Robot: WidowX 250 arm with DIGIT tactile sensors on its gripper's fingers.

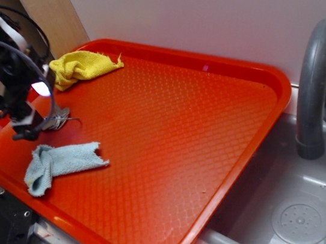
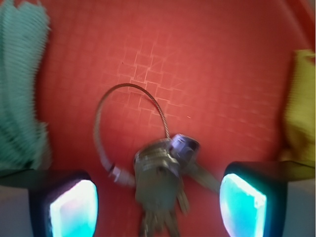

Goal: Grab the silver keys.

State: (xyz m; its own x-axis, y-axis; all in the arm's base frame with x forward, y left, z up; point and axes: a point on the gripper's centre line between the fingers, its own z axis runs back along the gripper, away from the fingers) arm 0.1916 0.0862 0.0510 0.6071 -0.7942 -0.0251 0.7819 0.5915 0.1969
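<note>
The silver keys lie fanned on the red tray, their thin wire ring looping out to the right. In the wrist view my gripper is open, one glowing pad on each side of the bunch, neither pad touching it. In the exterior view the gripper hangs low over the tray's left part, and the keys show just to the right of its tips.
A yellow cloth lies at the tray's far left corner and a light blue cloth just in front of the gripper. A grey faucet and sink stand to the right of the tray.
</note>
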